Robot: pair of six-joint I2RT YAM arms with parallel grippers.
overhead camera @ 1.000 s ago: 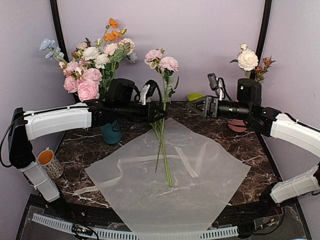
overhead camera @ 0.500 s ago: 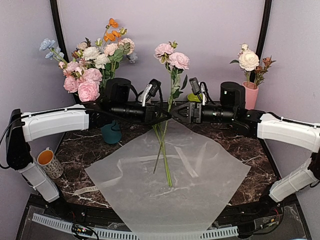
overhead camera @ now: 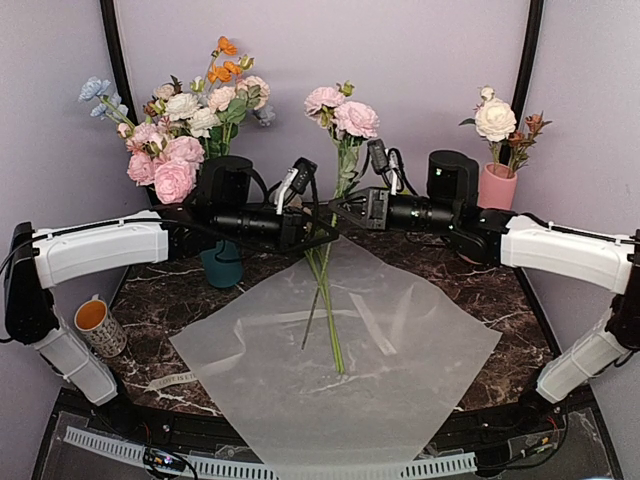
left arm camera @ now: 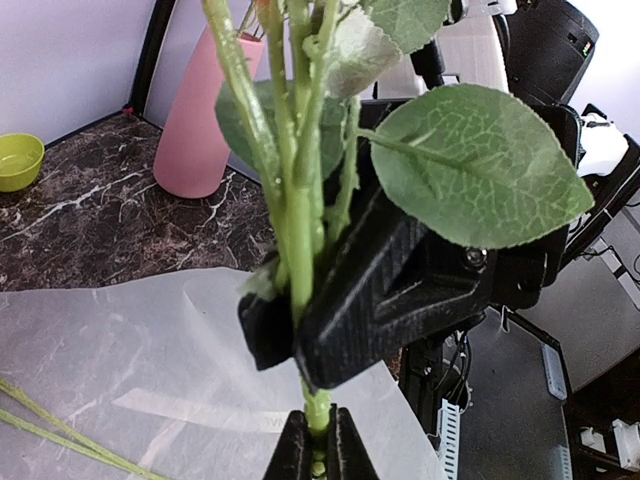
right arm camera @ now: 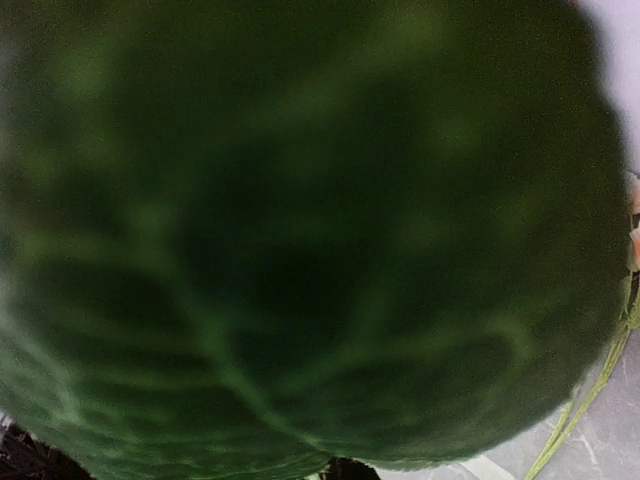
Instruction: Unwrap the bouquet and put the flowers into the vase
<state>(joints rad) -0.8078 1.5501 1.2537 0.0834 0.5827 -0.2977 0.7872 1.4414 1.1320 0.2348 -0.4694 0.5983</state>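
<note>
The flowers (overhead camera: 342, 110), pink blooms on long green stems, stand upright over the unwrapped paper (overhead camera: 400, 340). My left gripper (overhead camera: 327, 233) is shut on the stems (left arm camera: 300, 200); its tips (left arm camera: 320, 445) pinch one green stalk. My right gripper (overhead camera: 339, 211) is clamped on the same stems just above, its black fingers (left arm camera: 375, 290) pressed against them from both sides. A big green leaf (right arm camera: 300, 240) blocks nearly the whole right wrist view. The salmon-pink vase (overhead camera: 497, 186) stands at the back right with a white bloom (overhead camera: 495, 119) in it. Stem ends (overhead camera: 333, 350) hang down onto the paper.
A teal vase (overhead camera: 222, 266) with a large pink, white, orange and blue arrangement (overhead camera: 185, 125) stands at the back left. A mug (overhead camera: 99, 325) sits at the left edge. A small green bowl (left arm camera: 18, 160) is at the back. Loose stems (left arm camera: 60, 435) lie on the paper.
My right arm has swung left to the flowers and its jaws have closed on the stems above the left gripper. The blooms have shifted slightly right and up.
</note>
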